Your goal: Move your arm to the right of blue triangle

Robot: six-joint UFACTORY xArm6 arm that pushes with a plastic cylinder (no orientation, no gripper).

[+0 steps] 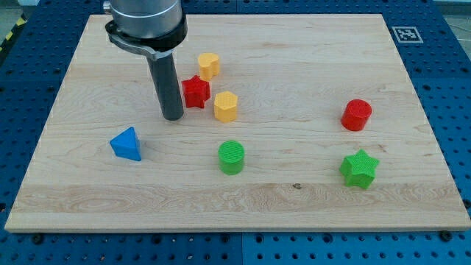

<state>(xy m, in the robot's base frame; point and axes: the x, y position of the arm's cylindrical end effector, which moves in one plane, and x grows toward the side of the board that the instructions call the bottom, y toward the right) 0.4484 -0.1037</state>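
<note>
Green star (359, 168) lowest; blue triangle (126, 144) — a faceted wedge — sits left-below my tip (173, 117), a jawless tool.

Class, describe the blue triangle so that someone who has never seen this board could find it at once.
Start at the wooden board and go to its left side, below the dark rod, whose tip is above and to the right. There sits the blue triangle, alone. It is the only blue block; its nearest neighbour is the red star.

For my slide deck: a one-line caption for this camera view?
My tip rests above and right of the blue triangle, just left of the red star.
</note>
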